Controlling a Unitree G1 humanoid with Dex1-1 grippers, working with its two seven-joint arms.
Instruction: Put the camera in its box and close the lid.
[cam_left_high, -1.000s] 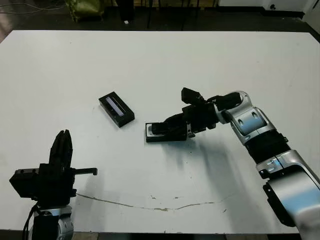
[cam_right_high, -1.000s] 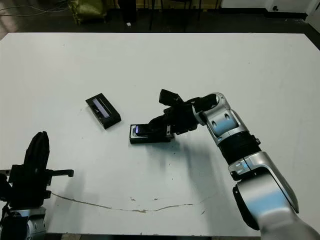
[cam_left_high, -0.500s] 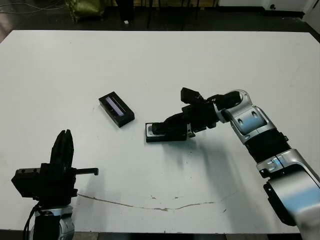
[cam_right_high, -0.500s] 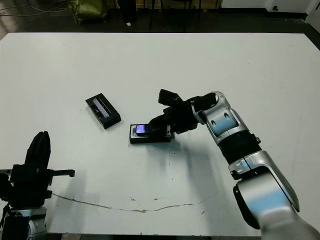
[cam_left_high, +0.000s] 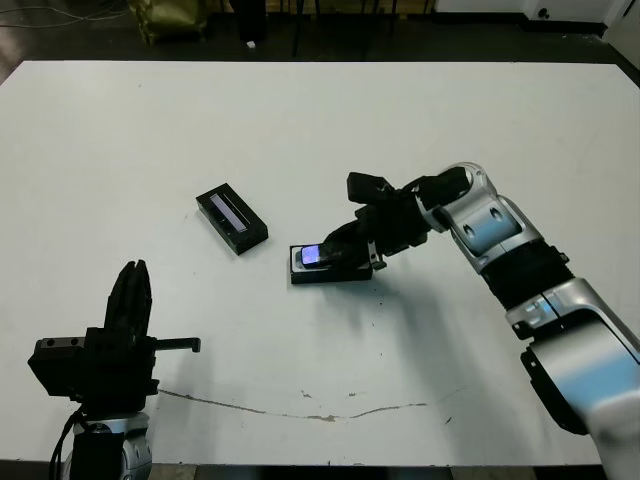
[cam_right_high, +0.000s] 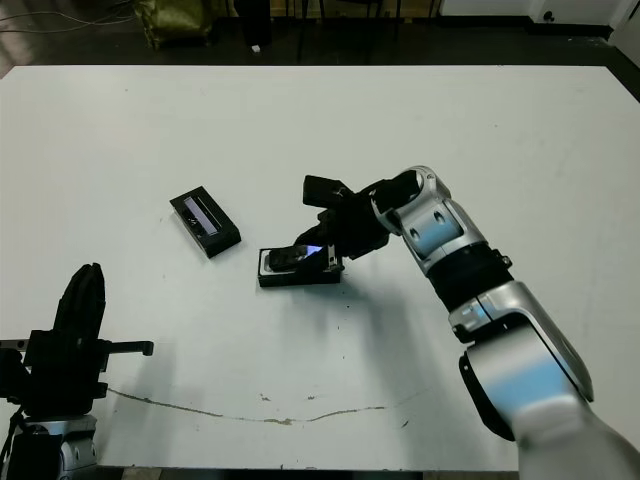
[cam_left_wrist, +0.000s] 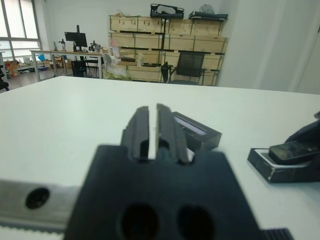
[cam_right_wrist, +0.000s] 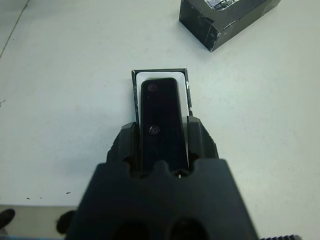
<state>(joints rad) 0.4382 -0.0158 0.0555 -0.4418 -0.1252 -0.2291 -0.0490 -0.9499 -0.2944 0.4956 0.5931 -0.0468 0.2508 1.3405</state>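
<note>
The camera (cam_right_wrist: 161, 115), a slim black bar, is clamped between the fingers of my right gripper (cam_right_wrist: 162, 145), which is shut on it. Its far end hangs tilted over the box (cam_left_high: 332, 273), a black tray with white lining (cam_right_wrist: 160, 74), and a bluish glint shows on the camera (cam_left_high: 314, 253). I cannot tell whether it touches the lining. The lid (cam_left_high: 232, 219), black with a pale strip, lies flat to the left of the box. My left gripper (cam_left_high: 130, 290) stands shut and empty near the table's front left, far from both; its fingers (cam_left_wrist: 140, 127) point towards the lid (cam_left_wrist: 196, 132).
A thin dark crack (cam_left_high: 300, 410) runs across the white table (cam_left_high: 420, 120) near its front edge. Beyond the far edge, the left wrist view shows an office chair (cam_left_wrist: 189, 67) and shelves of wooden crates (cam_left_wrist: 165, 42).
My right arm has swung a little left and tilted the camera, so a bluish glint now shows on it above the box. Lid and box lie where they were; the left gripper barely moved.
</note>
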